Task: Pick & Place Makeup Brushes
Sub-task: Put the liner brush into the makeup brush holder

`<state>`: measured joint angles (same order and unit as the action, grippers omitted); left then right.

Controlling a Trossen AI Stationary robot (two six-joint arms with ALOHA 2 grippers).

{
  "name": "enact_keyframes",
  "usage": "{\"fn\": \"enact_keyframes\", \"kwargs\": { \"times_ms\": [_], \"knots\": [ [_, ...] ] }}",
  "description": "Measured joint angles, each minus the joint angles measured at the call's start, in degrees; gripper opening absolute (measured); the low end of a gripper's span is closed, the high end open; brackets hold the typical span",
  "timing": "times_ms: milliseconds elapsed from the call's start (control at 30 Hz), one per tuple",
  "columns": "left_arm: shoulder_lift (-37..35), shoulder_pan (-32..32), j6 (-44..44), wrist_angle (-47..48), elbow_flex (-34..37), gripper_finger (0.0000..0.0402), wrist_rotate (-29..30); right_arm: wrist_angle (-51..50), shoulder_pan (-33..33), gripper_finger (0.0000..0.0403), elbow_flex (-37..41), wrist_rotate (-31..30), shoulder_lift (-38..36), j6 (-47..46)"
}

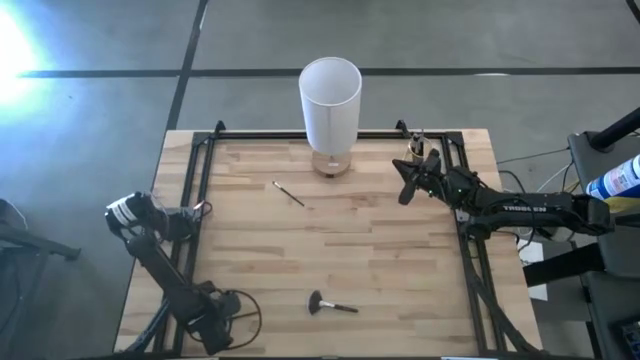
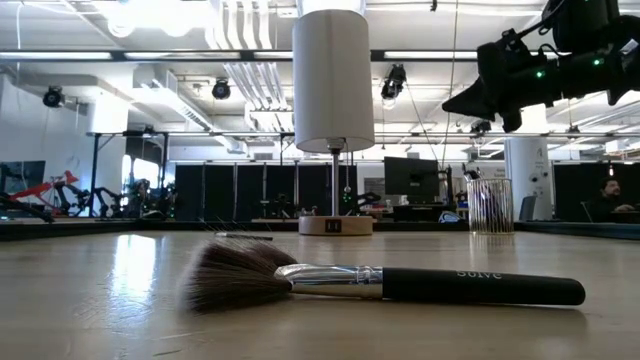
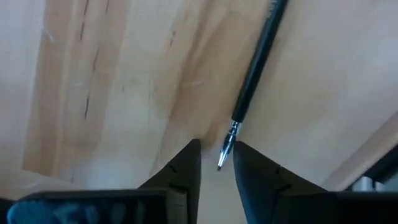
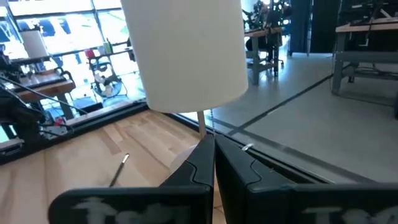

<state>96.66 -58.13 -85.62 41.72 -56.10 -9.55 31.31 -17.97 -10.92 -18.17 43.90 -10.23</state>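
A thin black makeup brush with a silver ferrule lies on the wooden table near its left edge. Its small tip sits between the fingertips of my left gripper, which points down and stands open on either side without touching it. In the high view my left gripper is at the table's left edge. A second thin brush lies at mid-table. A brush with a fluffy head lies on its side near the front edge. My right gripper hovers shut and level at the far right.
A lamp with a white cylinder shade stands on a wooden base at the far middle. A clear cup stands at the far right corner. A black frame runs along the table's sides.
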Motion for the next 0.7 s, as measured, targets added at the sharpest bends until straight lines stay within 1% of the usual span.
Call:
{"fn": "enact_keyframes", "kwargs": {
  "times_ms": [133,300,400,500,600,700],
  "knots": [
    [1.1,0.0,-0.3,-0.5,0.0,0.007,-1.3,0.0,0.0,0.0008,0.0,0.0,0.1,0.2],
    [1.5,0.0,-1.5,-0.6,0.0,0.0012,-2.1,0.0,0.0,0.0008,0.0,0.0,0.1,0.3],
    [0.7,0.4,-1.5,0.1,-0.2,0.0007,-2.1,-0.1,0.1,0.0008,0.0,0.0,0.1,0.3],
    [-1.9,2.3,-1.5,-0.1,-0.1,0.0003,-1.4,-1.0,1.0,0.0008,0.0,0.0,0.1,0.2],
    [-6.0,5.8,0.8,0.2,0.0,0.0002,1.4,-1.0,1.9,0.0008,0.2,0.1,0.1,0.5],
    [-9.4,11.1,5.7,1.0,0.4,0.0001,3.5,-0.7,2.2,0.0008,0.2,0.1,0.1,1.3]
  ]
}}
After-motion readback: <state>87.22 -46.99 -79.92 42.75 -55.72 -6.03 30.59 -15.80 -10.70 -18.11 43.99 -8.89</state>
